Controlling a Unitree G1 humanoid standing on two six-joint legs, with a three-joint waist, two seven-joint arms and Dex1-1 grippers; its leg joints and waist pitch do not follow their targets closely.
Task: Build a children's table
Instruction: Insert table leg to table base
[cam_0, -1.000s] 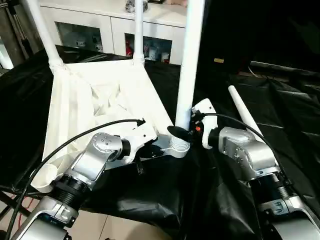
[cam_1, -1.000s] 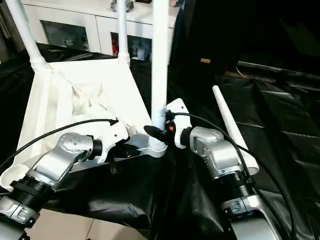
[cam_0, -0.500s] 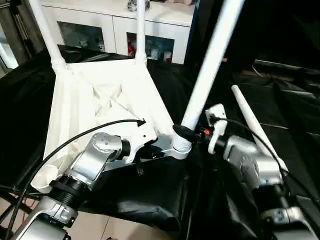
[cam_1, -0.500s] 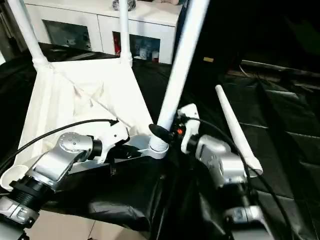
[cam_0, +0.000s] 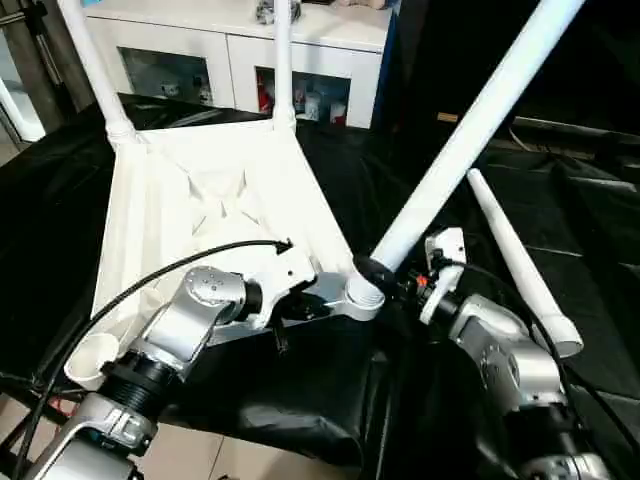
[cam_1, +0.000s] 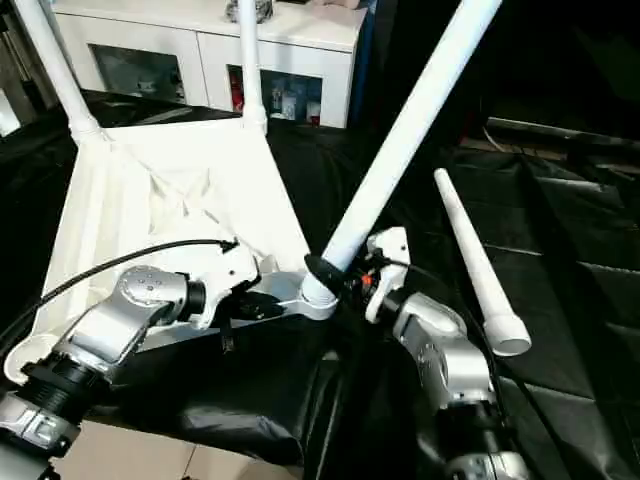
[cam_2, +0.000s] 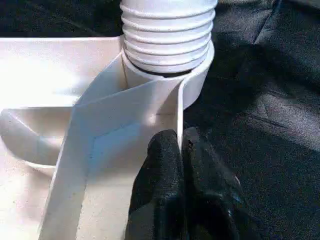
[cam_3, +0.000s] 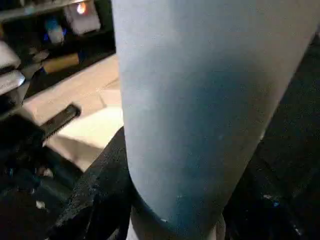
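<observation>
The white tabletop (cam_0: 200, 200) lies underside up on black cloth. Two white legs (cam_0: 90, 65) (cam_0: 283, 60) stand in its far corner sockets. A third leg (cam_0: 470, 130) has its ribbed end (cam_2: 170, 30) in the near right socket (cam_0: 362, 296) and leans steeply up to the right. My right gripper (cam_0: 388, 280) is shut on this leg just above the socket, one black finger (cam_3: 100, 185) against its side. My left gripper (cam_2: 181, 150) is shut on the thin rim wall of the tabletop beside that socket. A fourth leg (cam_0: 515, 260) lies loose on the cloth at the right.
A white cabinet with glass doors (cam_0: 240, 65) stands behind the tabletop. Crumpled black cloth (cam_0: 300, 390) covers the work surface and hangs over its near edge. An empty corner socket (cam_0: 92, 358) shows at the near left.
The leg in my right gripper has swung from upright to leaning far to the right, its end staying in the socket. My right forearm has dropped lower. The left arm holds still.
</observation>
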